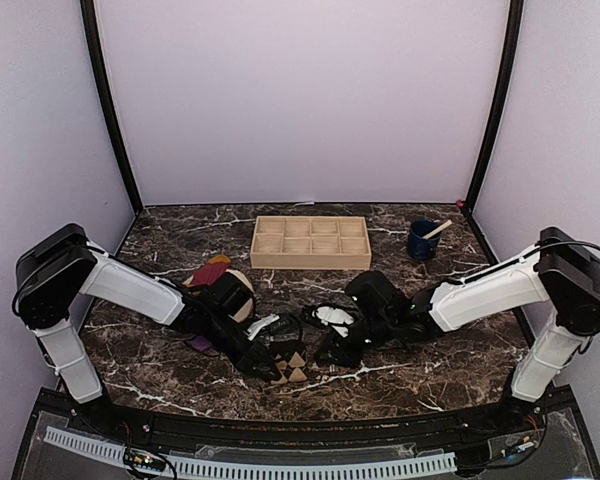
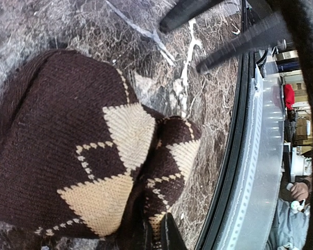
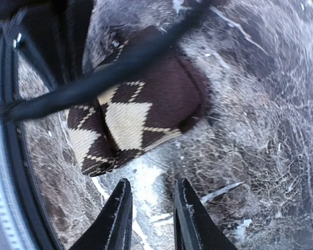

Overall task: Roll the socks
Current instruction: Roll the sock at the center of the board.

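In the closed left tool a fold of the argyle sock is pinched at the near middle of the surface, the open, empty right tool beside it; if tugged, the thin pinch could be lost and the fold undone.

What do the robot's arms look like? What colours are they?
The left arm and the right arm each have smooth white tube-shaped links joined by chunky, rounded black joints. The left gripper and the right gripper are black, each with two thin, flat fingers. Thin black cables loop along the arms.
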Robot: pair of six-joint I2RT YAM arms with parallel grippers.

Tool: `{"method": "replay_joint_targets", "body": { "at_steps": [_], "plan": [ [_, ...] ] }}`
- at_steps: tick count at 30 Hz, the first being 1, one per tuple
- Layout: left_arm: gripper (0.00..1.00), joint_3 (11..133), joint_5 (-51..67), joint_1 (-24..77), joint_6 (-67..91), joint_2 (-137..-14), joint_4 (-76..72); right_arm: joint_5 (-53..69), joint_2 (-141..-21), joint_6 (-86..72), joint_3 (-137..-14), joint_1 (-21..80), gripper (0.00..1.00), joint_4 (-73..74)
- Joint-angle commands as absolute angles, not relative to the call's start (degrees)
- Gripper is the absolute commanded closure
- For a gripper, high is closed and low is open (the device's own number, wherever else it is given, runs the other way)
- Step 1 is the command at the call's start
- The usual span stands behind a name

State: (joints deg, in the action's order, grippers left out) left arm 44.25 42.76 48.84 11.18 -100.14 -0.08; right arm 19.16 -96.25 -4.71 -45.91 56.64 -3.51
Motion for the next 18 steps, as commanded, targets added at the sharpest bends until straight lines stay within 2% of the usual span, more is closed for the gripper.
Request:
{"method": "replay_joint_targets", "body": {
  "at_steps": [1,4,6,13,18],
  "plan": [
    [1.00,45.27,45.25,48.05,10.52,-102.04,5.21,5.43,-93.85,1.53,-44.29,62.32,0.73,-5.74],
    [1.00,45.72,46.33,47.67,10.09,-102.75,6.06,-0.18,-92.89,4.17,-43.84,66.45,0.72,-5.87],
    [1.00,45.79,47.05,47.38,9.87,-103.06,6.30,-3.06,-92.12,5.28,-43.50,68.28,0.67,-6.22],
    [1.00,46.12,48.65,46.68,9.80,-104.33,6.75,-6.45,-93.74,8.80,-46.39,72.58,0.57,-3.18],
    [1.00,46.55,49.49,46.49,9.51,-105.18,7.20,-9.29,-96.23,11.15,-48.94,75.86,0.53,-1.21]
  ]
}}
